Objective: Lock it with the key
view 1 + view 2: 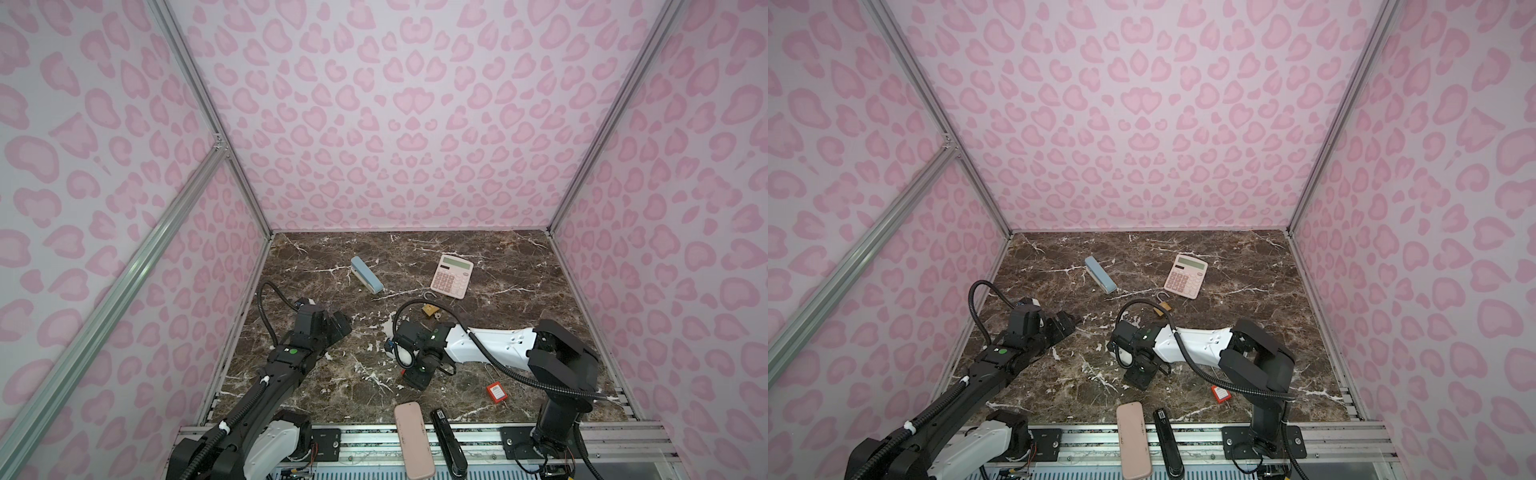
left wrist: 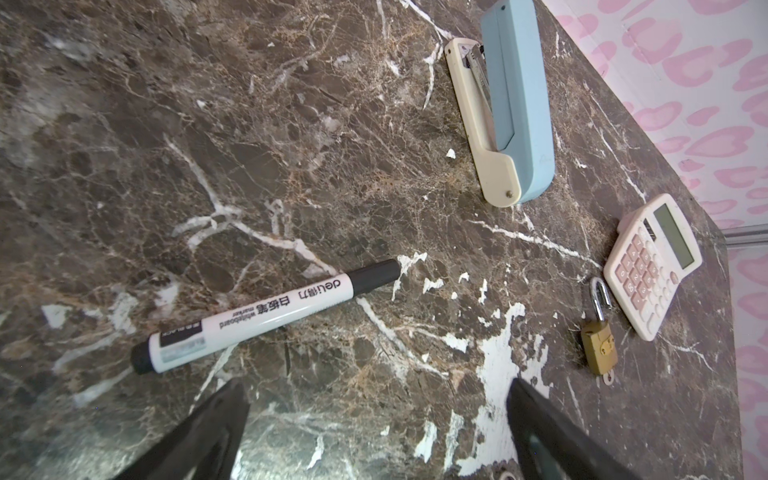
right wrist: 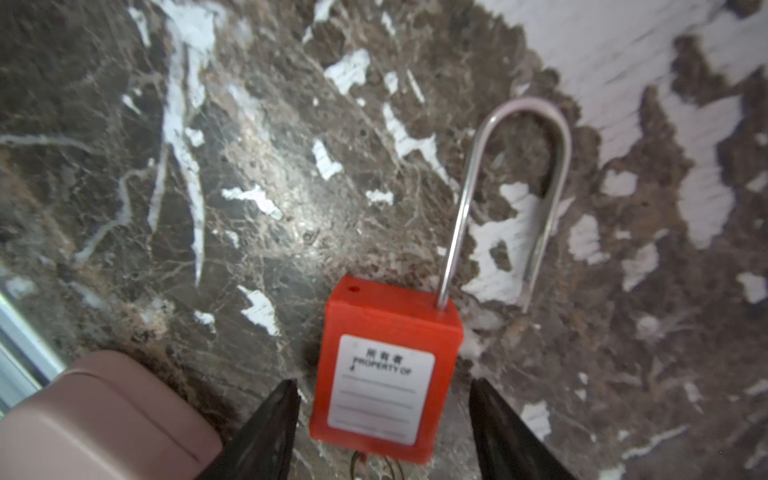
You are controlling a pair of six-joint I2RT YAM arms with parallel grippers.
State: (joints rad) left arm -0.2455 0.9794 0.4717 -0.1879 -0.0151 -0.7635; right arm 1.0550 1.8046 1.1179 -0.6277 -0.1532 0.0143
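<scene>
Right gripper (image 3: 384,384) jaws apart, astride red padlock (image 1: 494,392); pink case (image 1: 413,440) at its 8 o'clock. Left gripper (image 2: 376,384) jaws wide.

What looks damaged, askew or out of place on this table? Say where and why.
The tabletop is chipped: white patches show through its marble film mid-table. The red padlock lies with its shackle open, one leg free beside the body. The case and black stapler overhang the front edge.
</scene>
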